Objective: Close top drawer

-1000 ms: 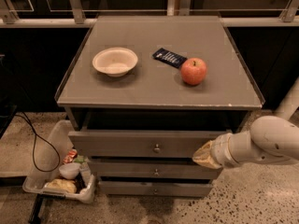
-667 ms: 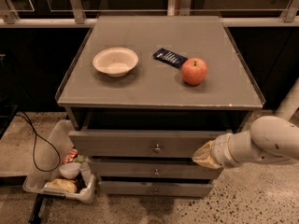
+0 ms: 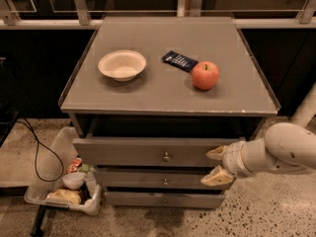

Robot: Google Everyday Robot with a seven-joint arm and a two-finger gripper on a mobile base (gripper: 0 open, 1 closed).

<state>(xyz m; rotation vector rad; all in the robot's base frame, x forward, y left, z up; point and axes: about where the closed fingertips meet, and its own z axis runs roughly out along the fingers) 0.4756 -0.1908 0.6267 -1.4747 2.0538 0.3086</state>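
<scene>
The top drawer (image 3: 128,151) is a wide grey drawer with a small round metal knob (image 3: 166,157) at its centre. It stands pulled out a little from the cabinet, with a dark gap above its front. My gripper (image 3: 216,165) is at the right end of the drawer front, on the end of my white arm (image 3: 281,151) that comes in from the right. Its two tan fingers (image 3: 217,176) are spread apart, one above the other, empty, close to the drawer front.
On the cabinet top (image 3: 163,90) lie a white bowl (image 3: 122,64), a dark snack packet (image 3: 179,60) and a red apple (image 3: 205,75). Two lower drawers (image 3: 148,179) sit under the top one. A plastic bin (image 3: 66,181) of trash and a black cable (image 3: 37,149) are on the floor at left.
</scene>
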